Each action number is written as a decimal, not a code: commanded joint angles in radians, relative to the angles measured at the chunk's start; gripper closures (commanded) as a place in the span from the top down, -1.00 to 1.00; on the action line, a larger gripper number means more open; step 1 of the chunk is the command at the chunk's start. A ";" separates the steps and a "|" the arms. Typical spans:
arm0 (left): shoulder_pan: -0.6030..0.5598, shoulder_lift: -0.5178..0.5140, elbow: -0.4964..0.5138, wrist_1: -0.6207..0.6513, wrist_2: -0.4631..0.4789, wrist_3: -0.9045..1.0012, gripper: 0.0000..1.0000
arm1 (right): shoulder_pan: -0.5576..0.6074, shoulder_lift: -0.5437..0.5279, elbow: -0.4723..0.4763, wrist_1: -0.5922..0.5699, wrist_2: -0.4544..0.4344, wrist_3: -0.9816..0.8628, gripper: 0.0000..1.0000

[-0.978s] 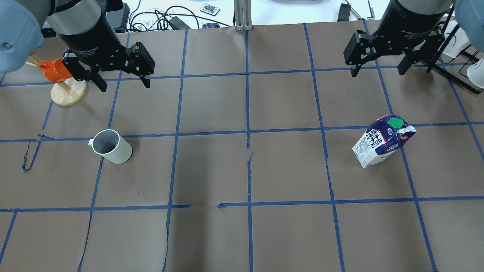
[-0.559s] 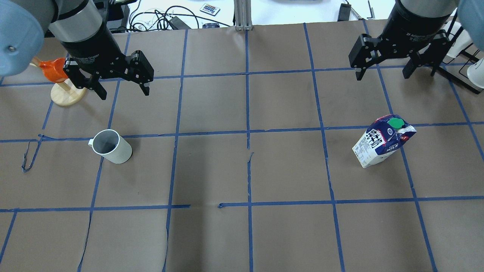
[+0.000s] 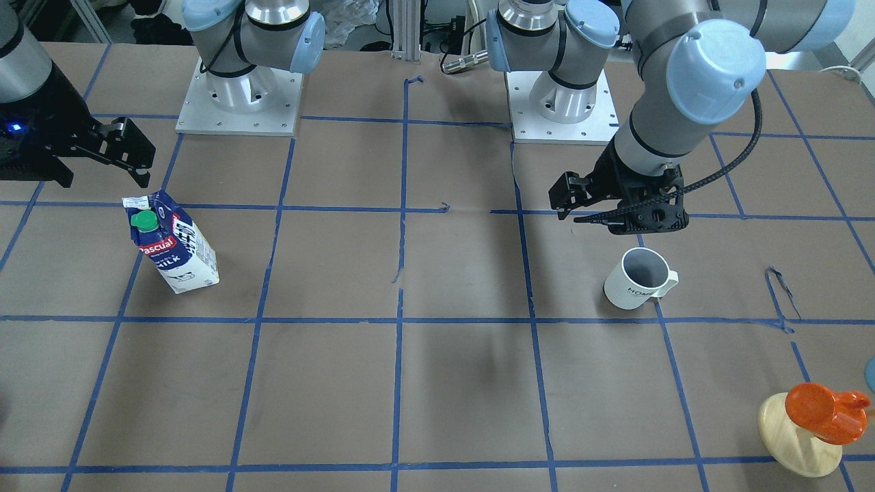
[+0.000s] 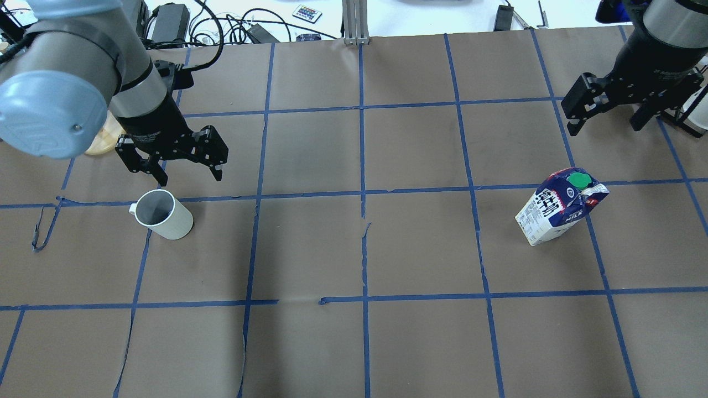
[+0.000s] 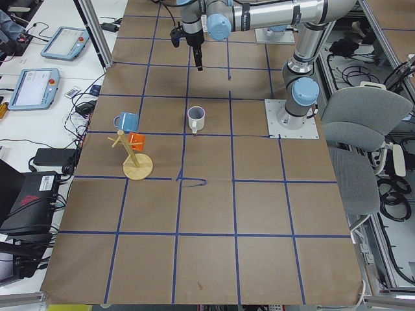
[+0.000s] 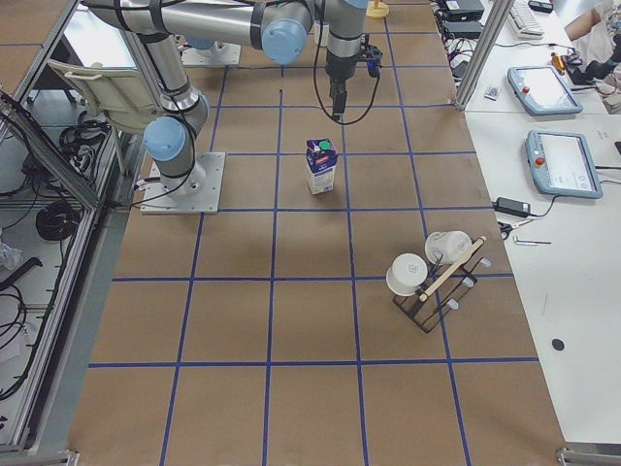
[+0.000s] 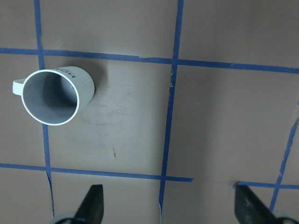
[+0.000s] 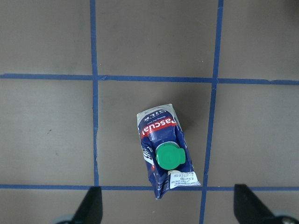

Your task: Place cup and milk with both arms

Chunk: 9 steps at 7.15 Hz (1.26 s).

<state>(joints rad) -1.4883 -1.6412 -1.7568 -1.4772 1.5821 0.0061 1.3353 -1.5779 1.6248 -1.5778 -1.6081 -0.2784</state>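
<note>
Left pincer (image 4: 191, 177) apart, cup (image 4: 164, 214) ahead, off-centre. Right pincer (image 4: 605, 128) apart, milk (image 4: 558, 207) ahead, centred. HOME lettering (image 3: 640, 292) readable front view, hidden overhead.

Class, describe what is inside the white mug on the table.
Inside the cup only its plain grey wall and bottom show in the left wrist view; nothing lies in it. In the front-facing view its near wall covers part of the inside.

This is a robotics lab. Two robot arms (image 3: 670, 102) stand bolted through metal base plates (image 3: 198, 117) to a paper-covered table (image 4: 310, 342) gridded with blue tape (image 4: 362, 138). Teach pendants (image 5: 29, 87) and cables (image 4: 221, 25) lie on white side benches (image 6: 582, 243), near an office chair (image 5: 360, 120).
</note>
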 commanded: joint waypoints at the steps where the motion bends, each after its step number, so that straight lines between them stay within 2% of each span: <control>1: 0.031 -0.028 -0.172 0.252 0.006 0.081 1.00 | -0.010 0.022 0.070 -0.092 0.003 -0.027 1.00; 2: 0.084 -0.049 -0.217 0.327 0.024 0.130 1.00 | -0.010 0.039 0.105 -0.119 0.008 -0.028 1.00; 3: 0.133 -0.061 -0.214 0.333 0.024 0.146 0.80 | -0.011 0.039 0.124 -0.157 -0.001 -0.034 1.00; 5: 0.151 -0.097 -0.218 0.336 0.029 0.184 0.75 | -0.011 0.041 0.124 -0.169 -0.001 -0.038 1.00; 7: 0.152 -0.115 -0.214 0.354 0.054 0.198 0.22 | -0.011 0.041 0.125 -0.166 0.000 -0.039 1.00; 8: 0.154 -0.118 -0.214 0.356 0.074 0.202 -0.15 | -0.011 0.042 0.133 -0.162 -0.004 -0.038 1.00; 9: 0.154 -0.123 -0.214 0.370 0.081 0.210 -0.87 | -0.011 0.053 0.153 -0.169 -0.006 -0.038 1.00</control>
<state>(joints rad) -1.3354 -1.7582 -1.9716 -1.1195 1.6494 0.2082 1.3238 -1.5336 1.7596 -1.7429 -1.6113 -0.3163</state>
